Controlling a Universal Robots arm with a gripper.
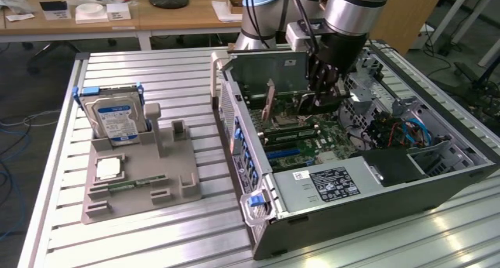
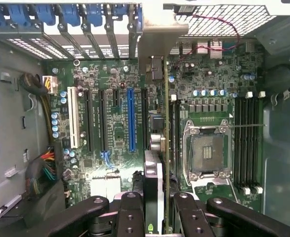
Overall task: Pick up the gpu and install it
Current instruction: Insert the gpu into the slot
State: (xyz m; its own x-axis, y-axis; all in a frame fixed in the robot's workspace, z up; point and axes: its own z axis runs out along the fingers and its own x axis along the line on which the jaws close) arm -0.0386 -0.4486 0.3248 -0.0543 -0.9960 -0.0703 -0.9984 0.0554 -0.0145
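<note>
The arm reaches down into the open computer case point(image 1: 352, 221), which lies on its side on the slatted table point(image 1: 156, 75). The gripper point(image 1: 324, 98) sits low inside the case, over the motherboard point(image 2: 115, 123). Its two fingers point(image 2: 130, 210) are drawn partway together and clamp the gpu point(image 2: 157, 182) between them, so the jaws stand narrow but not fully closed. The gpu stands on edge inside the case, a thin dark card running from the gripper point(image 2: 157, 200) toward the case's rear wall. There its metal bracket point(image 2: 154, 39) stands clear of the blue slot latches point(image 2: 93, 12). On the case's board the card lies between the long blue slot point(image 2: 131, 118) and the CPU socket point(image 2: 208, 153). Whether its edge is seated in a slot cannot be told. Outside the case, on the exterior view's left of it, a grey holder point(image 1: 140, 180) carries an upright hard drive point(image 1: 116, 119).
</note>
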